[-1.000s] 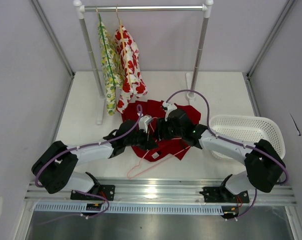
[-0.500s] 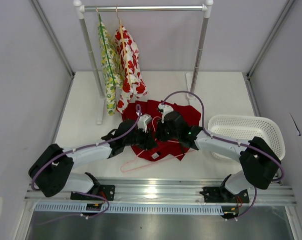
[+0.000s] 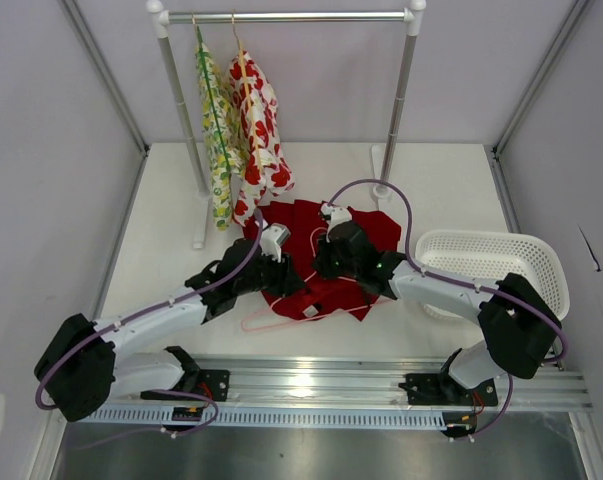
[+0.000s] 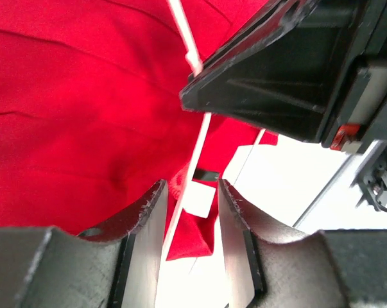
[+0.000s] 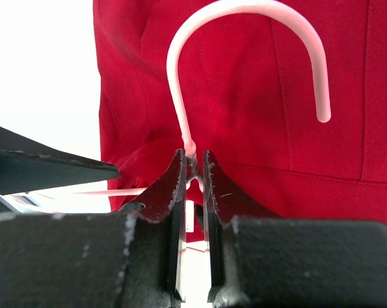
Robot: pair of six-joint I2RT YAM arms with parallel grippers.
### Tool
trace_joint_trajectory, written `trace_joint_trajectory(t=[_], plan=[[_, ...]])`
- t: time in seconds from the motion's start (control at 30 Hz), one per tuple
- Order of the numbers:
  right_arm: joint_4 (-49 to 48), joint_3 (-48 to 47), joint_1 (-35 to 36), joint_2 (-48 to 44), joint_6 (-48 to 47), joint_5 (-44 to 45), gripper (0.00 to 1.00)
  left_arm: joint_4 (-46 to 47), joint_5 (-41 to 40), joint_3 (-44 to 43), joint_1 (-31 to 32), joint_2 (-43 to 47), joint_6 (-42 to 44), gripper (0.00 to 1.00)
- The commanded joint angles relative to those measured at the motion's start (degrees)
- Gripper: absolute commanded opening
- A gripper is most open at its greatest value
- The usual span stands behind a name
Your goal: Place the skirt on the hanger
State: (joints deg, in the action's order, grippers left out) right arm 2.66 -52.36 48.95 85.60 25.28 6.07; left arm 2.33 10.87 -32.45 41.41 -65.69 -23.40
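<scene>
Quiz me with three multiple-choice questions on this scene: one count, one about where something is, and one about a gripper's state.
1. How many garments hang on the rail? A. one B. two C. four
2. Where is the white basket? A. right of the skirt B. on the rail C. left of the skirt
3. The right gripper is: A. wide open B. shut on the basket C. shut on the hanger
Answers: 1 B, a floral one and a red-print one; 2 A, the top view shows it to the skirt's right; 3 C, its jaws pinch the neck below the hook.
</scene>
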Motion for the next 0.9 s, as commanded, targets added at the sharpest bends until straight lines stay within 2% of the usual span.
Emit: trace_joint_trajectory(t=[0.0, 0.27, 0.37, 0.43, 0.47, 0.57, 0.6, 0.7, 0.8, 0.87], plan=[[-1.1, -0.8, -1.6, -1.4, 0.9, 0.1, 0.0, -1.0, -2.9, 1.7, 0.2, 1.6, 0.9, 0.42], [0.2, -1.6, -3.2, -1.9, 0.7, -2.5, 0.0, -0.1, -4.7, 4.1, 0.2, 3.1, -0.2, 0.43], [0.6, -1.9, -3.8, -1.8, 0.9, -3.3, 0.0, -1.4, -5.2, 3.9, 0.2, 4.2, -0.5, 0.4], [0.0, -1.5, -3.9, -1.9, 1.0, -3.5, 0.0, -3.6, -6.4, 3.3, 0.3, 4.1, -0.3, 0.35], [-0.5, -1.3, -4.0, -2.3, 0.9, -4.1, 0.0, -4.4, -7.1, 2.3, 0.2, 3.6, -0.2, 0.24], [-2.0, -0.3, -4.5, -2.8, 0.4, -8.1, 0.0, -6.5, -7.7, 0.5, 0.2, 1.6, 0.3, 0.1], [-2.8, -0.1, -4.7, -2.9, 0.1, -9.1, 0.0, -6.6, -7.9, -0.7, 0.2, 1.2, 0.5, 0.02], [-6.1, 1.3, -5.7, -3.3, -0.7, -13.5, 0.0, -5.7, -8.0, -1.6, 0.2, -0.3, 2.1, 0.0], [-9.8, 3.2, -8.2, -3.4, -0.9, -19.4, 0.1, -4.5, -9.6, -1.3, 0.3, -0.7, 3.3, 0.0], [-11.3, 4.4, -10.2, -3.2, -1.5, -24.8, 0.23, -4.0, -9.8, -1.0, 0.3, -1.1, 3.8, 0.0]])
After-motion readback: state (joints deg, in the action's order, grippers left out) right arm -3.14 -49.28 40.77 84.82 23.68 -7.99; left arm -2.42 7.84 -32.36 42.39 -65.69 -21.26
